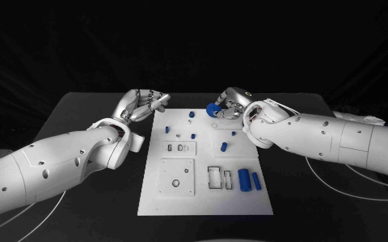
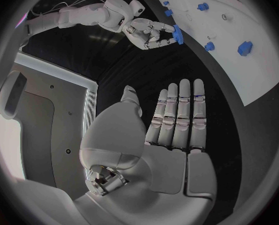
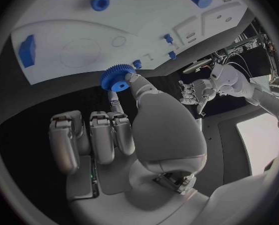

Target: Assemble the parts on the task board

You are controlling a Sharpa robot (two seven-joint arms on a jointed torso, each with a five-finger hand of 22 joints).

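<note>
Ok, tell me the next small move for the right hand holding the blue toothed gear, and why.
Probably carry the blue toothed gear left over the white task board and lower it towards a free mount. The right hand pinches the gear at the board's far end, apparently not yet seated on anything. The left hand is open beside the board, holding nothing, so it cannot help yet.

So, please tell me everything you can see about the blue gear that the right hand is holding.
The blue gear is a small round wheel, matte like plastic, with fine teeth around its rim and a raised hub. The right hand pinches it at the fingertips, other fingers curled. It is held above the far end of the white task board, apparently not touching it. The left wrist view shows it too.
</note>
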